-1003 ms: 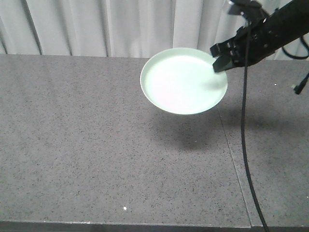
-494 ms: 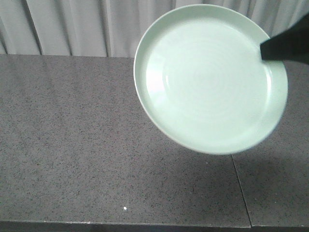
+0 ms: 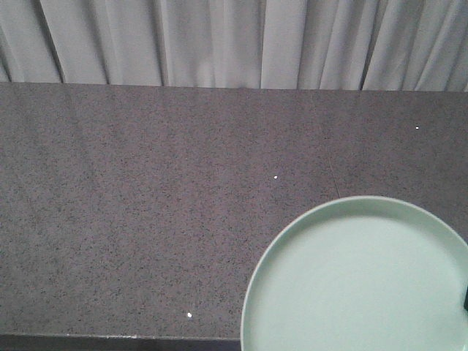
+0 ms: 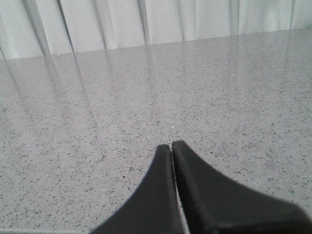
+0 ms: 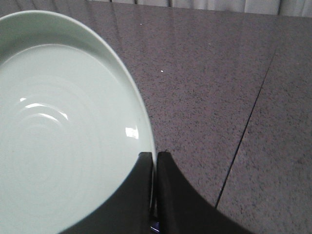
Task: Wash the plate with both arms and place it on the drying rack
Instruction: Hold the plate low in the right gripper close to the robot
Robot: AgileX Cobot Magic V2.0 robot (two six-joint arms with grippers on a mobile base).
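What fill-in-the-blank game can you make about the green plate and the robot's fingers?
1. The right fingers pinch the mint-green plate by its ____.
2. The left fingers are shut together and hold ____.
3. Behind the speckled grey countertop hangs a pale ____.

Missing words: rim; nothing; curtain.

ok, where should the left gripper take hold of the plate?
Probably pinch the plate by its raised rim, on the free side opposite the right gripper, which clamps one edge. Come edge-on from the front view's left; the left gripper is shut, so open first.
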